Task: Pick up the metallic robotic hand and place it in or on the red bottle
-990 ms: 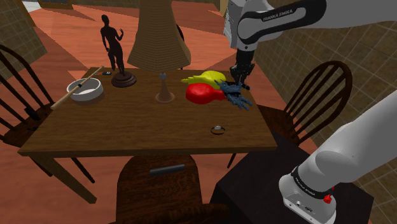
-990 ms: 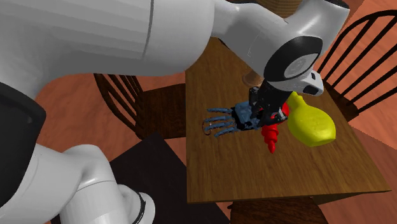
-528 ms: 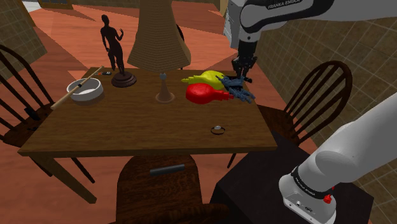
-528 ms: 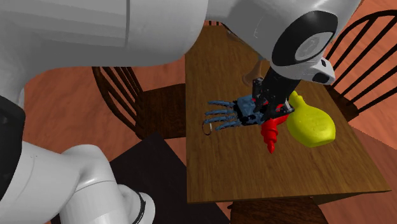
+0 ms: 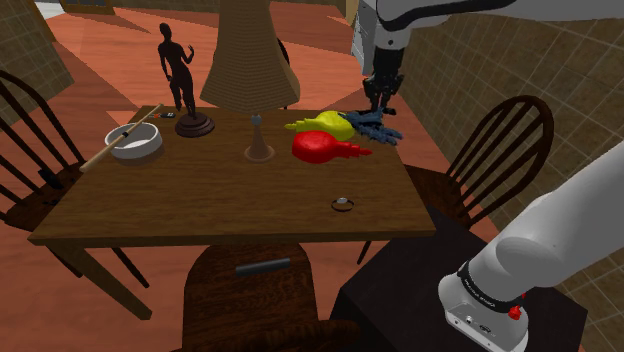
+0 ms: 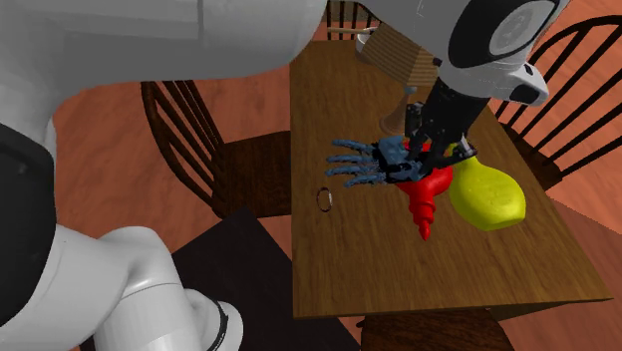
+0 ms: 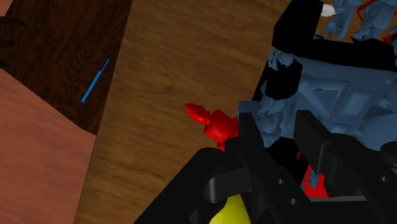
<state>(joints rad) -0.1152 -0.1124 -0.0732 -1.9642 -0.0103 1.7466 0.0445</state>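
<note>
The robotic hand point(image 5: 380, 128) is blue-grey with splayed fingers and hangs above the table, clasped at its wrist end by my black gripper point(image 5: 376, 110). In the second exterior view the robotic hand point(image 6: 369, 164) juts out level from the gripper point(image 6: 425, 140), just over the red bottle point(image 6: 427, 196). The red bottle point(image 5: 322, 148) lies on its side on the wooden table point(image 5: 200, 200), its neck pointing toward the hand. In the wrist view the fingers point(image 7: 253, 145) squeeze the robotic hand point(image 7: 331, 83), with the red bottle point(image 7: 215, 122) below.
A yellow bottle point(image 5: 326, 123) lies just behind the red one. A small ring point(image 5: 343, 204), a white bowl with a stick point(image 5: 134, 142), a dark figurine point(image 5: 182, 75) and a lamp point(image 5: 245, 55) share the table. Dark chairs point(image 5: 500, 140) surround it.
The gripper has risen with the robotic hand in it and carried it toward the far side of the table, over the red bottle's neck. The bottles have not moved.
</note>
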